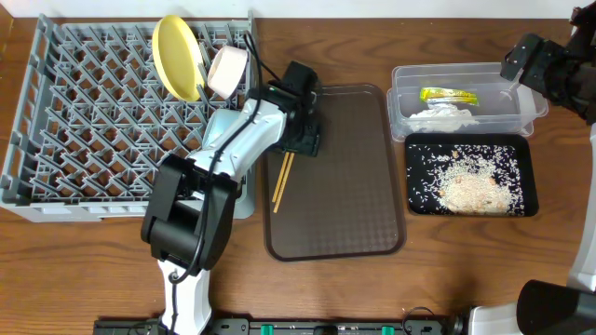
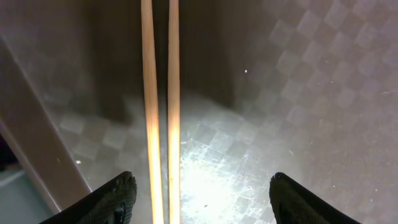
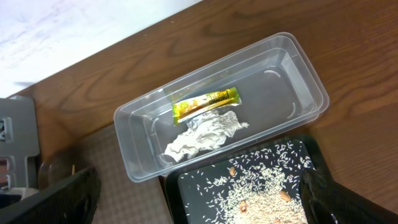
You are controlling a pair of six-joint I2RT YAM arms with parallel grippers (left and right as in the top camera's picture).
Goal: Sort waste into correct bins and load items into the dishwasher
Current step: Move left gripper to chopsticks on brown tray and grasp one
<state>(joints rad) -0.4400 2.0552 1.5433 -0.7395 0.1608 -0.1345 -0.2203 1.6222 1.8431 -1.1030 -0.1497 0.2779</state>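
Observation:
The chopsticks (image 1: pixel 282 177) lie side by side on the brown tray's left part. In the left wrist view they (image 2: pixel 160 93) run between my fingers. My left gripper (image 1: pixel 303 140) (image 2: pixel 202 180) is open, low over them. The yellow plate (image 1: pixel 177 56) and the pinkish-white bowl (image 1: pixel 226 70) stand in the grey dish rack (image 1: pixel 84 121). The clear tub (image 1: pixel 400 93) (image 3: pixel 124 124) holds the yellow-green wrapper (image 1: pixel 447 94) (image 3: pixel 205 104) and crumpled paper (image 1: pixel 445 115) (image 3: pixel 202 135). The black tray (image 1: pixel 414 177) (image 3: pixel 186 186) holds rice scraps (image 1: pixel 475 186) (image 3: pixel 261 193). My right gripper (image 1: pixel 515 63) (image 3: pixel 200 177) is open and empty above the tub.
The brown serving tray (image 1: pixel 345 186) (image 2: pixel 311 74) lies between the rack and the bins. A pale blue shape (image 1: pixel 228 126) at the rack's right edge is partly hidden under my left arm. I see no white cup.

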